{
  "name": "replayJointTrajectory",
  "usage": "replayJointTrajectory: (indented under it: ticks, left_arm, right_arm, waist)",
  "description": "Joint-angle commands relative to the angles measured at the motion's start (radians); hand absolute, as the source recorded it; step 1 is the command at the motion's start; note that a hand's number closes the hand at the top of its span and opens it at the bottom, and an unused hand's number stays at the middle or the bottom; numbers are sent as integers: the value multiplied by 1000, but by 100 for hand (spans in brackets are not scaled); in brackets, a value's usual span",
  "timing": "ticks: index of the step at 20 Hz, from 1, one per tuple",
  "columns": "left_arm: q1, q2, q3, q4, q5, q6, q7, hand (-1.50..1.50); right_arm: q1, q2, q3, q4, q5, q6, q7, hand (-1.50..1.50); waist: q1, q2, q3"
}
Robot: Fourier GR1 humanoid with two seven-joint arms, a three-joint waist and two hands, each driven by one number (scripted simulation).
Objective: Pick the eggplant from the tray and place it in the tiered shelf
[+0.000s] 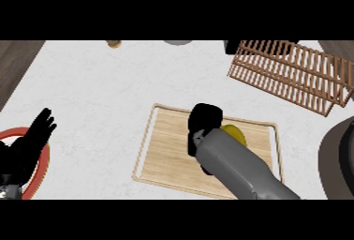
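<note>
One wooden tray (169, 154) lies on one white counter (104, 89), with one slatted wooden tiered shelf (290, 75) at the upper right and one yellow object (236, 133) showing on the tray, too hidden to name. Two black hands appear: the right hand (202, 124) over the tray and the left hand (31, 140) at the left edge. There is also one red-rimmed round object (43, 164) at lower left, one dark curved object (337, 159) at the right edge, and two small items at the top edge, one tan (114, 43) and one grey (178, 42).

Wooden tray (166, 154) flat on counter, slatted wooden tiered shelf (294, 75) upper right
</note>
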Motion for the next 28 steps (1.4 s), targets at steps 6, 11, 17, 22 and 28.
replayJointTrajectory:
  ticks: [6,11,17,22,28]
  left_arm:
    - [-4,20,34,9,-3,-30,1,0]
    - [-19,-45,-11,-25,-39,23,55,0]
    - [47,-24,18,-28,-38,7,4,0]
    - [10,-25,38,-8,-35,4,24,0]
    - [9,-25,49,-44,-14,-7,57,0]
  right_arm:
    - [-16,22,65,25,129,-1,155,150]
    - [-33,-5,21,-119,185,19,129,150]
    - [89,-299,-128,-341,107,-229,-360,150]
    - [157,-406,-244,-612,38,-165,-347,150]
    - [184,-424,-409,-946,-113,-79,-193,150]
  waist:
    - [5,18,2]
    - [-14,14,2]
    - [-28,11,5]
    - [-35,11,3]
    - [-40,5,3]
